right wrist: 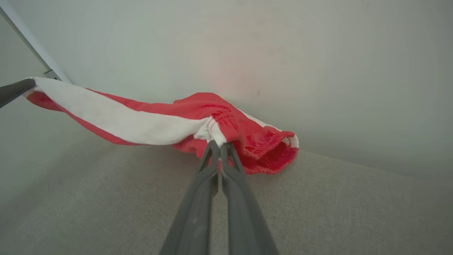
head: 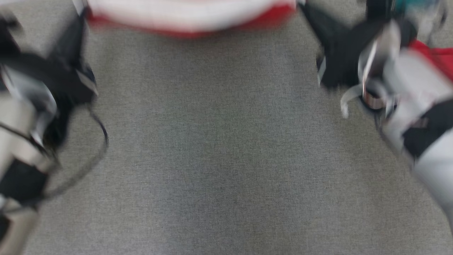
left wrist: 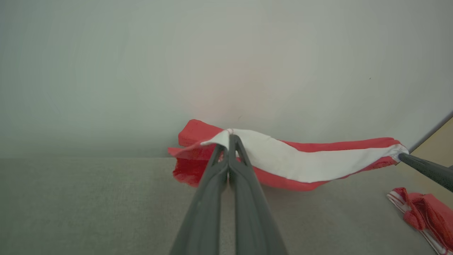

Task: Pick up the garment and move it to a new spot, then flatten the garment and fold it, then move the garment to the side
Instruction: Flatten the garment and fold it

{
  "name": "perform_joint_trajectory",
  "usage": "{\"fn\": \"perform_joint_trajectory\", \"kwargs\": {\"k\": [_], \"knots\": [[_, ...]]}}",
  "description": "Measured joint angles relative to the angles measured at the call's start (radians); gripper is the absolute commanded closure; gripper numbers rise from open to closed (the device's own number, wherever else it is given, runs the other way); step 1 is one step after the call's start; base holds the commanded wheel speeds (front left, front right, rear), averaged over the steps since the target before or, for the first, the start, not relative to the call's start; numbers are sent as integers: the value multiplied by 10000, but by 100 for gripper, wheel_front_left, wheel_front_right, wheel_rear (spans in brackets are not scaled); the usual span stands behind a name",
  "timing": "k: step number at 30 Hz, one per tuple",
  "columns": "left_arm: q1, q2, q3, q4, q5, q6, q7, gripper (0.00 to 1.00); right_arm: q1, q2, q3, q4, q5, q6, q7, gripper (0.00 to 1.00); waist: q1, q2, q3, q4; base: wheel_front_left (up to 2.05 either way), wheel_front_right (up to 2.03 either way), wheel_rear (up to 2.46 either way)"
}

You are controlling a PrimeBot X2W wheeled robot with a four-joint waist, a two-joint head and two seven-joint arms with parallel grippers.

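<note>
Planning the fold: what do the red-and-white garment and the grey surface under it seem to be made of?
Garment: soft matte knit cloth, possibly cotton jersey; it drapes and sags, with gathered stitching at one edge. Surface: matte woven fabric; fine grain visible.

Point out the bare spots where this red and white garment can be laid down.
The wide grey surface between the left gripper and the right gripper, on the near side of the garment they hold, is bare: likely the best spot. It is crowded on the robot's right, where another red cloth lies crumpled.
</note>
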Motion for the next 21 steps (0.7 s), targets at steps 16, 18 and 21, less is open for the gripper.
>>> {"fn": "perform_joint_trajectory", "kwargs": {"k": [16, 18, 21], "knots": [[4167, -79, -1666, 107, 286, -8, -1057, 100, 4908, -602, 616, -343, 648, 119, -1902, 100, -6, -3, -1563, -87, 0, 0, 0], [4465, -40, -1864, 182, 393, -8, -1057, 100, 5267, -677, 727, -447, 656, 150, -2042, 100, -7, -4, -1839, -100, 0, 0, 0], [4925, 94, -2125, 228, 786, -4, -1101, 100, 5889, -775, 963, -627, 656, 176, -2134, 100, -7, -4, -2261, -110, 0, 0, 0]]}}
